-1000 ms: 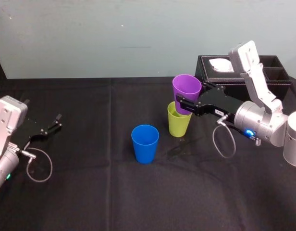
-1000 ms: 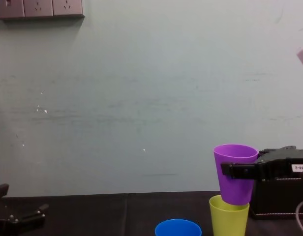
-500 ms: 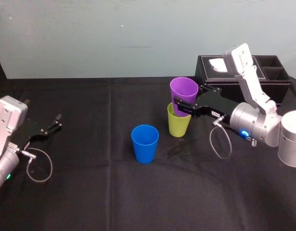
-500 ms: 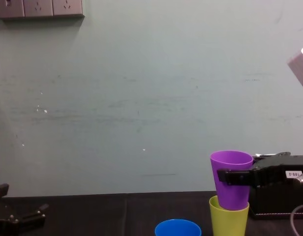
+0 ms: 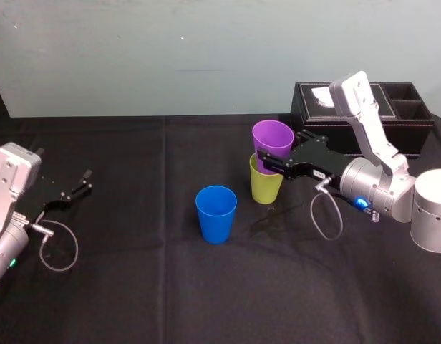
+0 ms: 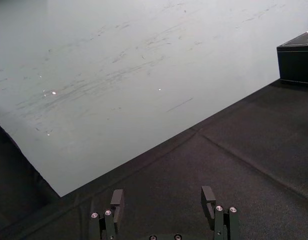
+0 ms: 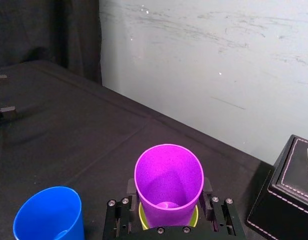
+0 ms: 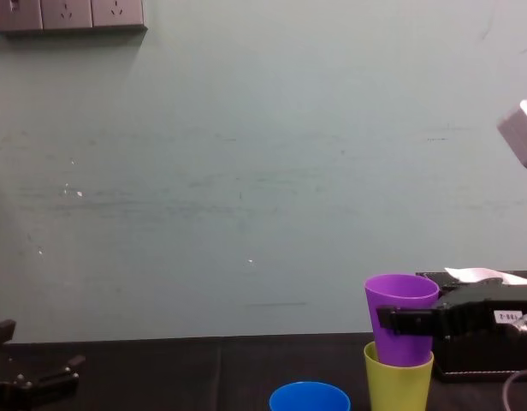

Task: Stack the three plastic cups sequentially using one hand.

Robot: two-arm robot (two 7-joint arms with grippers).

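The purple cup (image 5: 271,142) (image 7: 169,182) (image 8: 401,317) sits partly down inside the yellow-green cup (image 5: 265,185) (image 8: 398,384), whose rim shows as a thin ring (image 7: 194,218) beneath it. My right gripper (image 5: 272,162) (image 7: 168,197) (image 8: 403,320) is shut on the purple cup, a finger on each side below its rim. The blue cup (image 5: 216,213) (image 7: 48,214) (image 8: 310,397) stands alone on the black cloth, to the left and nearer me. My left gripper (image 5: 83,180) (image 6: 164,200) hangs far left above the table, open and holding nothing.
A black tissue box (image 5: 360,115) (image 7: 289,195) (image 8: 486,342) stands at the back right, just behind the right arm. The black cloth (image 5: 134,287) covers the whole table. A pale wall (image 5: 170,50) rises behind it.
The right gripper has lowered the purple cup straight down, from just inside the yellow-green cup to sitting deeper inside it. The left arm has stayed still.
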